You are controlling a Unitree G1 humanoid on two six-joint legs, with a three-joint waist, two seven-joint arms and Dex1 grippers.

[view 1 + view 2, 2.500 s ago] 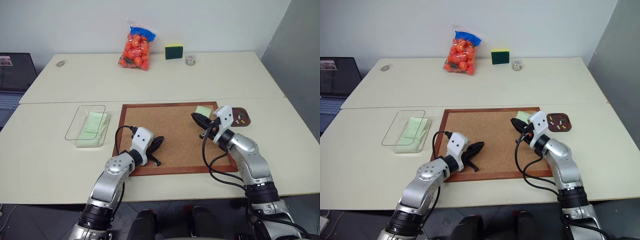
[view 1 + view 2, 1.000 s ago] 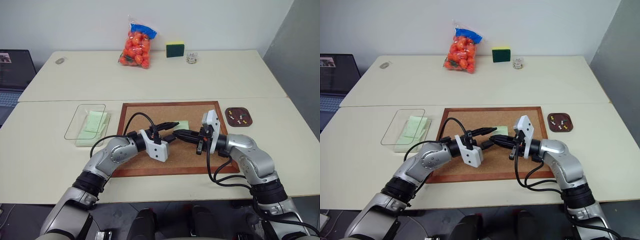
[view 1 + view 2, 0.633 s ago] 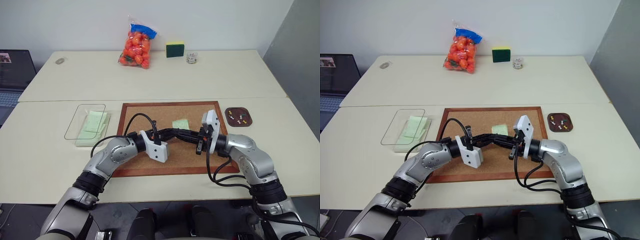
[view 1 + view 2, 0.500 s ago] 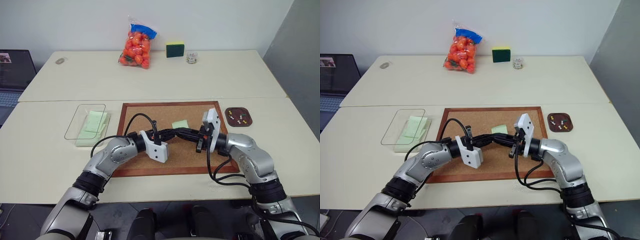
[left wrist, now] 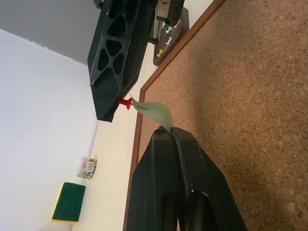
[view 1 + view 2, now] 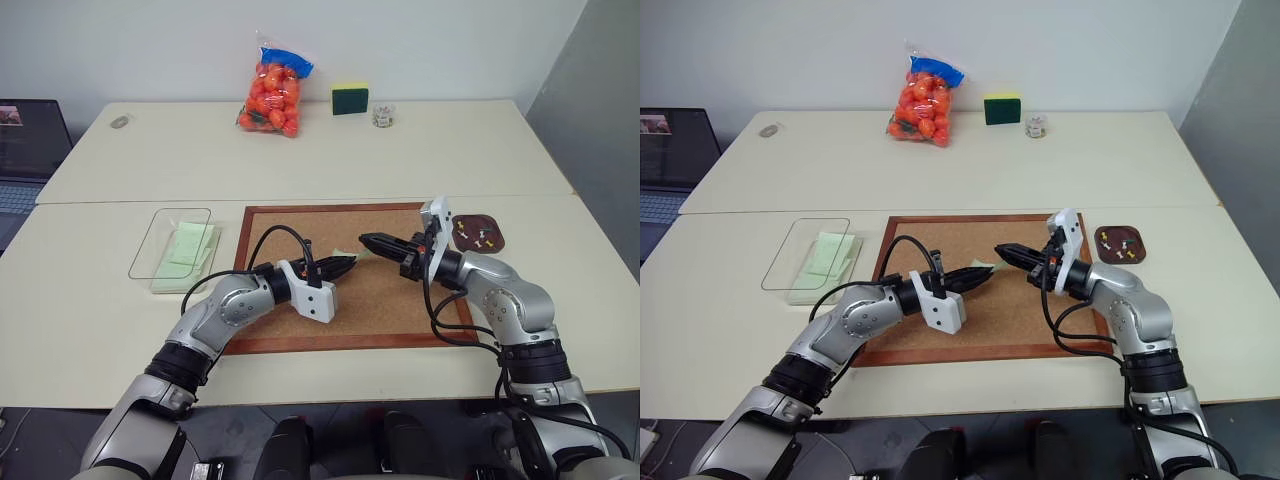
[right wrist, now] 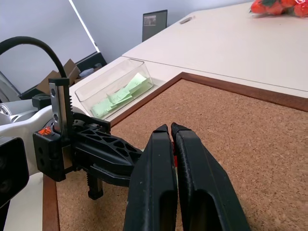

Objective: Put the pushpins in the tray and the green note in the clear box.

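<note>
Step in hand, as I judge it: pin and note are being parted above the cork board (image 6: 300, 300); the pin goes to the tray, the note to the clear box.

Left gripper (image 6: 352, 263) over the cork board's middle, pointing level toward its right edge; fingers clenched on a corner of the green note (image 5: 156, 111), which curls up free of the cork in the left wrist view.

Right gripper (image 6: 366, 240) over the board's right half, pointing level back toward the left gripper, tips close but apart; jaws pressed together on the red pushpin (image 5: 125, 102), whose red head juts from the finger edge, its point just at the note's tip; whether the pin yet touches the paper I cannot tell.

Tray (image 6: 492, 240) sits just off the cork board's right edge, several pushpins (image 6: 476, 235) already in it.

Clear box (image 6: 152, 250) lies just off the cork board's left edge, holding a stack of green notes (image 6: 187, 245).

Next move, judged: right arm swings back past the board's right frame and lets go above the tray; left arm carries the note across the left frame to the clear box; a light grip risks the paper slipping or tearing.
</note>
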